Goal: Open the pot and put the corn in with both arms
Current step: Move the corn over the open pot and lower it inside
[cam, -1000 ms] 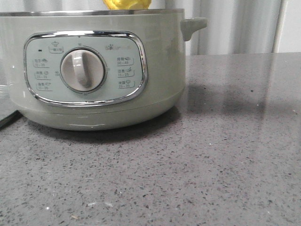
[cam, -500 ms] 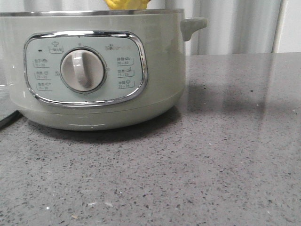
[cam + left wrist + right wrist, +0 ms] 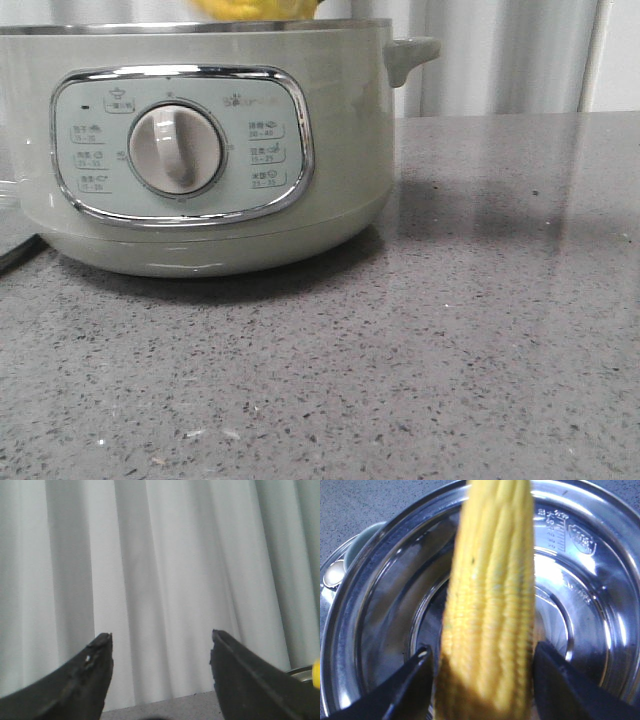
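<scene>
The pale green pot (image 3: 200, 150) fills the left of the front view, lid off, its steel rim along the top. The right wrist view looks down into its bare steel bowl (image 3: 580, 595). The yellow corn (image 3: 492, 595) hangs lengthwise over the bowl between the fingers of my right gripper (image 3: 482, 652). The jaws stand wide, with a thin gap on one side, and the cob is blurred. In the front view the corn (image 3: 255, 8) is a yellow smear above the rim. My left gripper (image 3: 161, 640) is open and empty, facing the curtain, with a sliver of corn (image 3: 316, 674) beside it.
The pot's side handle (image 3: 410, 52) sticks out to the right. The dark rim of the glass lid shows at the left edge beside the pot. The grey speckled worktop (image 3: 450, 350) stretches in front and to the right. A white curtain (image 3: 500, 50) hangs behind.
The corn above the rim has gone from sharp to a wider, blurred smear, so it is moving. The pot has stayed put.
</scene>
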Action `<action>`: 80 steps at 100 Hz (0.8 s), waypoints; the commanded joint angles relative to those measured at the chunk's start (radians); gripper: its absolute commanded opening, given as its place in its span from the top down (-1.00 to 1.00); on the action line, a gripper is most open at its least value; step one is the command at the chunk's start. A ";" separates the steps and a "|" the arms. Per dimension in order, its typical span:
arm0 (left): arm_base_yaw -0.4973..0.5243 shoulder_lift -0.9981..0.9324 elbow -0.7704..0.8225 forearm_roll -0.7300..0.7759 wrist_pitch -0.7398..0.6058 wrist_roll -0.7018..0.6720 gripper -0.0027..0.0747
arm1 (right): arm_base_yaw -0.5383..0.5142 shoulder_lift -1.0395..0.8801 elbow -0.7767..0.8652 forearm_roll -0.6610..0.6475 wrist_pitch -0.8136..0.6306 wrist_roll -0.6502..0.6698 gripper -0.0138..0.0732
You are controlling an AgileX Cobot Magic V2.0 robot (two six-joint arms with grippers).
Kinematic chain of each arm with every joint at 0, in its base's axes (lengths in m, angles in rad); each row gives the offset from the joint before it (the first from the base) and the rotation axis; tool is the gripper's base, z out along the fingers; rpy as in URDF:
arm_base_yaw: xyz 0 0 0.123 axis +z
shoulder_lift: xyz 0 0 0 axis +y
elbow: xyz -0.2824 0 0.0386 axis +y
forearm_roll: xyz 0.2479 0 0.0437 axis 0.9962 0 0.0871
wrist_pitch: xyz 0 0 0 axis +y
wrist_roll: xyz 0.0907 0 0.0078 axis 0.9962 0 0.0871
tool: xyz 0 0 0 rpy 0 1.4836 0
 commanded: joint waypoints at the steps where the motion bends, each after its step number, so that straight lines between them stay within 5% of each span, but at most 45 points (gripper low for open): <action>1: -0.007 0.000 -0.035 -0.008 -0.074 -0.005 -0.07 | 0.003 -0.039 -0.037 0.020 -0.068 -0.015 -0.12; 54: -0.007 0.000 -0.035 -0.008 -0.072 -0.010 -0.07 | 0.003 -0.058 -0.037 0.020 -0.024 -0.015 -0.08; 80: -0.007 -0.014 -0.035 -0.008 -0.062 -0.030 0.21 | 0.001 -0.102 -0.037 -0.040 0.066 -0.015 0.45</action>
